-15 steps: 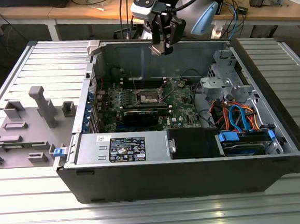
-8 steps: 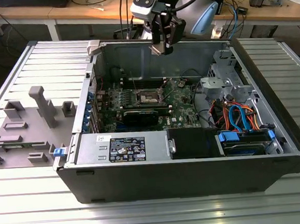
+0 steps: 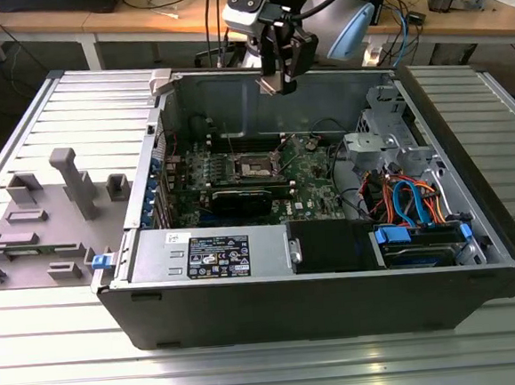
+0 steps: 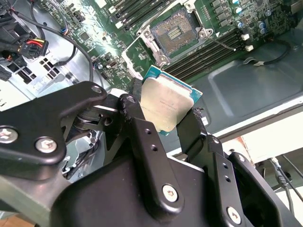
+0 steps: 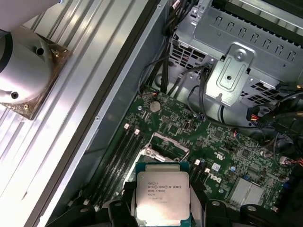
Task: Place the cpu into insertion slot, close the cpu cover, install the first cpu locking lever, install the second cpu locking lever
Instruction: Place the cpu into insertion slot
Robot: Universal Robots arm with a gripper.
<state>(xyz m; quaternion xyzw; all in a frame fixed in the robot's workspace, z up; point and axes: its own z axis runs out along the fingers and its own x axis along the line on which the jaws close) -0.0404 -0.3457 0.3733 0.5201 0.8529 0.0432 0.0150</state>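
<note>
My gripper hangs above the back wall of the open computer case, shut on the cpu. The cpu is a flat square chip with a silver-grey top and a teal edge, clamped by two sides between the black fingers. In the first wrist view the cpu sits just short of the insertion slot. The insertion slot lies uncovered on the green motherboard, its dark pin field showing. The silvery cpu cover looks folded back at one side of it. A thin lever runs along another side. The slot lies below the gripper and nearer the case front.
Long black memory slots flank the socket. A black graphics card lies in front of it, then the power supply. A metal drive cage and orange and blue cables stand on the exterior view's right. Grey fixtures stand outside the case.
</note>
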